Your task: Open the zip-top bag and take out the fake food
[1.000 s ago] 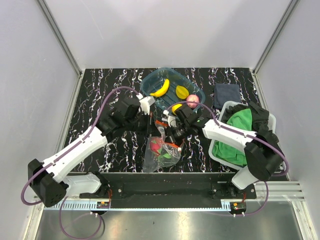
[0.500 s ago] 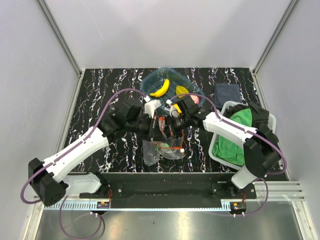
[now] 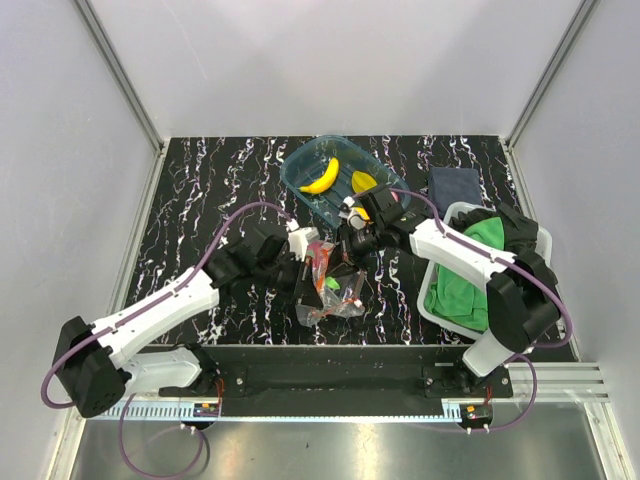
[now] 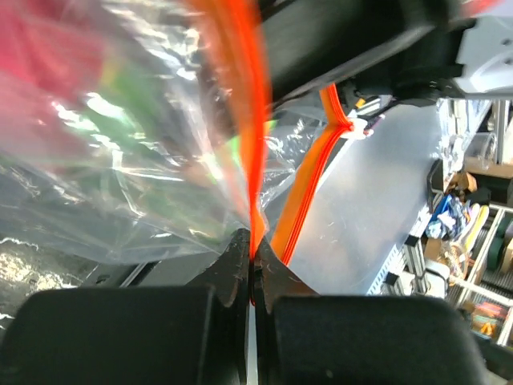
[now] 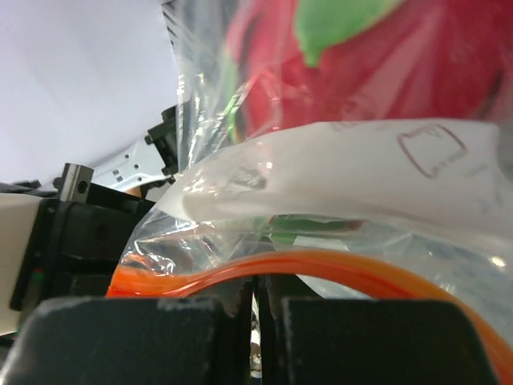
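Observation:
The zip-top bag [image 3: 325, 298] hangs crumpled between both grippers over the near middle of the table. My left gripper [image 3: 311, 266] [image 4: 255, 258] is shut on its red-orange zip strip [image 4: 245, 96]. From the far right, my right gripper [image 3: 350, 244] [image 5: 256, 282] is shut on the other lip of the strip [image 5: 337, 265]. Inside the clear plastic lies fake food: a red-pink fruit with green [image 5: 377, 72] [image 3: 331, 285]. More fake food, a yellow banana [image 3: 320, 178] and a yellow round piece [image 3: 363, 181], lies in the teal tray [image 3: 300, 165] behind.
A white basket [image 3: 432, 302] holding a green cloth [image 3: 470, 255] and dark fabric stands at the right. A dark folded cloth [image 3: 453, 188] lies at the far right. The right arm reaches over the tray's near corner. White walls enclose the black marbled table [image 3: 200, 200].
The left gripper already had hold of the zip strip. The two grippers have since drawn apart, left toward the near side, right toward the tray, stretching the bag open.

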`<state>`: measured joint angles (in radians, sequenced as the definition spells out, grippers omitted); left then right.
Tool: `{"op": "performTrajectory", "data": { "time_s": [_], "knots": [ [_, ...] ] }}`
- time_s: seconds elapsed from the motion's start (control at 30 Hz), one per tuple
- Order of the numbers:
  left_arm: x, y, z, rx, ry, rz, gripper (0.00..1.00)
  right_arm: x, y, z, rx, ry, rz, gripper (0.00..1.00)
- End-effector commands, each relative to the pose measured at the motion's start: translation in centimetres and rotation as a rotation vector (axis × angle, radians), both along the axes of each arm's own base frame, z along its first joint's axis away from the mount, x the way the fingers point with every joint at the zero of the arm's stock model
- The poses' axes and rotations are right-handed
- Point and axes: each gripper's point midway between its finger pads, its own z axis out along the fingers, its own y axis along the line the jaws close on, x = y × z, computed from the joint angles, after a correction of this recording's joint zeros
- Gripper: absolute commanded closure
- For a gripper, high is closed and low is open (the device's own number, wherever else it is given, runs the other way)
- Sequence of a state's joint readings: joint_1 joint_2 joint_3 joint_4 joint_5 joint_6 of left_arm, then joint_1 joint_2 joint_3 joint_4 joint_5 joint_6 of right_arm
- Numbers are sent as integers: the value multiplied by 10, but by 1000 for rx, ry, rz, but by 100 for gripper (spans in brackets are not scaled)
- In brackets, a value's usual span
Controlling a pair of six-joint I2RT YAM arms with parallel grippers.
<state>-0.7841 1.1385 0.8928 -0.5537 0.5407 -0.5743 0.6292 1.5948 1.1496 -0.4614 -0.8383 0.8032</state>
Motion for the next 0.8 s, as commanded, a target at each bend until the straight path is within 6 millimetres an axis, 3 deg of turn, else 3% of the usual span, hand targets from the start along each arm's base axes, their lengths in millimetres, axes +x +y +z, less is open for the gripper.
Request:
{"op": "performTrajectory", "data": {
  "time_s": [0.0, 0.1, 0.13, 0.27, 0.4, 0.5, 0.57, 0.63, 0.77],
  "knots": [
    [10, 6, -7, 31, -41, 83, 100, 13, 8, 19, 55, 23, -44, 100],
    [28, 35, -12, 176, -125, 214, 100, 15, 6, 19, 62, 51, -75, 100],
    [33, 41, -6, 190, -156, 244, 100, 13, 6, 21, 67, 63, -74, 100],
    [51, 80, -14, 359, -210, 371, 100, -5, 6, 39, 70, 71, -44, 100],
    [57, 91, -24, 403, -194, 395, 100, -26, -9, 31, -24, 79, -8, 100],
    [57, 75, -13, 320, -213, 327, 100, -40, -6, 27, -33, 59, 35, 100],
    [48, 50, 5, 173, -204, 233, 100, -48, 0, 20, -53, 57, 62, 100],
    [36, 30, 28, 35, -187, 154, 100, -47, 6, 10, -81, 51, 69, 100],
    [19, 13, 68, -124, -174, 71, 100, -30, 16, -5, -143, -2, 37, 100]
  ]
}}
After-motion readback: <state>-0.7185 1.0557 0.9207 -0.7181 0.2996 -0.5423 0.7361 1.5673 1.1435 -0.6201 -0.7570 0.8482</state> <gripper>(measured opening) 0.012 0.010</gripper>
